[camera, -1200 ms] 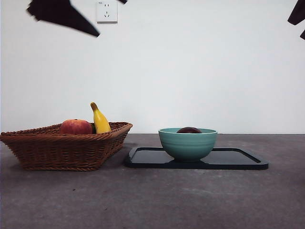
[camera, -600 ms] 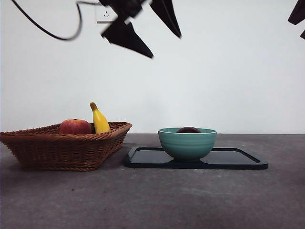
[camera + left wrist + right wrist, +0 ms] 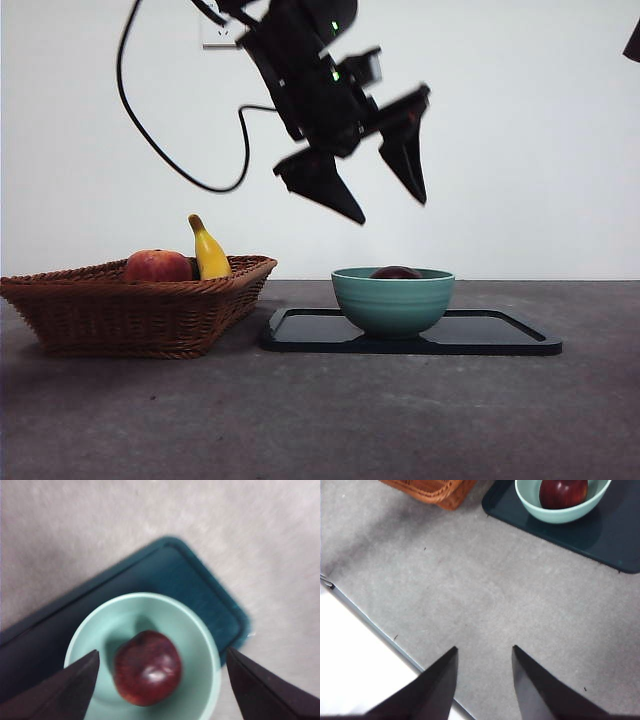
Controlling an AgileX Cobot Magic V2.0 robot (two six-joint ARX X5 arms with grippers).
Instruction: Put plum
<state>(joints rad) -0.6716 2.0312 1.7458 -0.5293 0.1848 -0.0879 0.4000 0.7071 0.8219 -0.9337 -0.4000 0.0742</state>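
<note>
1. Plum (image 3: 148, 667) lies inside the green bowl (image 3: 393, 300), slightly off the bowl's centre, with only its dark top showing over the rim in the front view. The bowl stands on the dark tray (image 3: 500, 340), which sits toward the far part of the surface (image 3: 320, 420) beside the wicker basket (image 3: 130, 315).
2. Left gripper (image 3: 385, 205) hangs above the bowl, tilted, its fingers (image 3: 67, 690) spread wide and holding nothing; the wrist view shows one on either side of the fruit.
3. The step in hand looks like the reach for the fruit. It should come straight down so both fingers clear the bowl's rim and enter inside its wall.
4. The fingers should close across the widest part of the fruit; its glossy skin may slip if it is pinched too high.
5. Pressing sideways on the bowl's wall could slide the bowl across the tray.
6. Right gripper (image 3: 482, 672) waits over bare surface near the front edge, fingers parted and empty.
</note>
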